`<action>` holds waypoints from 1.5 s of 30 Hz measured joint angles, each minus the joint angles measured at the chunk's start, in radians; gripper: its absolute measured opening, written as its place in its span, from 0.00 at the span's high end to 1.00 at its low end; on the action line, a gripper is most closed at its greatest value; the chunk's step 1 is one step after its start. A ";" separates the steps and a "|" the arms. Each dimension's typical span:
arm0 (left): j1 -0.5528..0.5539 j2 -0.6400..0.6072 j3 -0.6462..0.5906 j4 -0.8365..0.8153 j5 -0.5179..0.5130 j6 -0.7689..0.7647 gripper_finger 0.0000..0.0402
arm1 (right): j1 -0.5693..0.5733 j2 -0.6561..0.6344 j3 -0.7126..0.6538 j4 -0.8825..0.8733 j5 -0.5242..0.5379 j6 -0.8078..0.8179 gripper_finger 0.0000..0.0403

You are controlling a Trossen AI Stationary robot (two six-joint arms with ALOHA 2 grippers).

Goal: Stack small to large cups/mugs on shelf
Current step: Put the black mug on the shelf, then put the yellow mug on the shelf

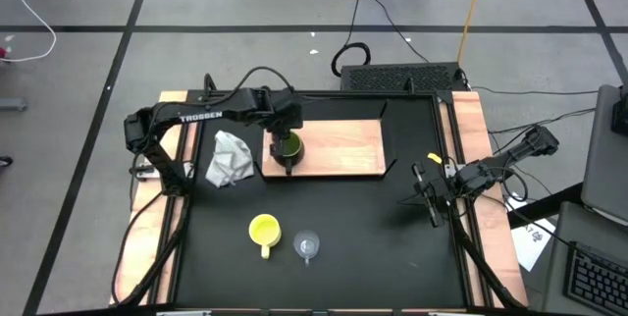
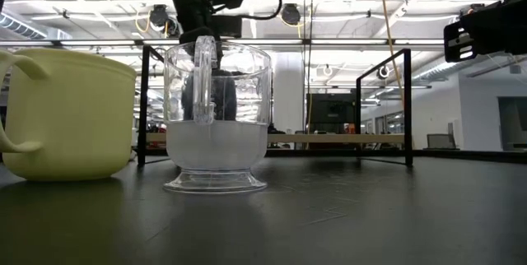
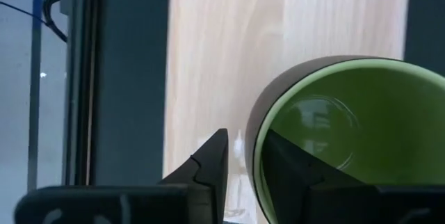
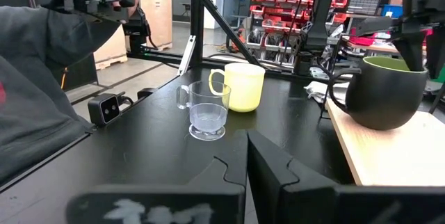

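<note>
Black tabletop (image 1: pixel 373 237) carries, nearest, the yellow mug (image 1: pixel 264 230) and glass cup (image 1: pixel 308 246) side by side. Farther back, the open left gripper (image 1: pixel 286 148) straddles the green mug's (image 1: pixel 287 146) rim on the shelf's (image 1: pixel 343 149) left end (cloth (image 1: pixel 228 157) just left), while the right gripper (image 1: pixel 429 198) waits at the right edge, fingers together.

Room's a big open workshop kind of space. Grey concrete floor (image 1: pixel 88 80) marked out in squares with dark tape lines (image 1: pixel 128 29), and a loose black cable (image 1: pixel 368 22) plus a yellow cord (image 1: pixel 473 2) trailing across it. From surface height you get a white ceiling with rows of long strip lights (image 2: pixel 346 6) and pale pillars farther back. One wrist camera catches metal racking full of red storage bins (image 4: pixel 281 5), a light plywood crate (image 4: pixel 156 19) and a dark metal frame post (image 4: pixel 199 15).
</note>
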 joint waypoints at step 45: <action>0.036 -0.002 0.000 -0.052 0.078 -0.074 0.38 | 0.000 0.000 0.000 0.000 0.000 0.000 1.00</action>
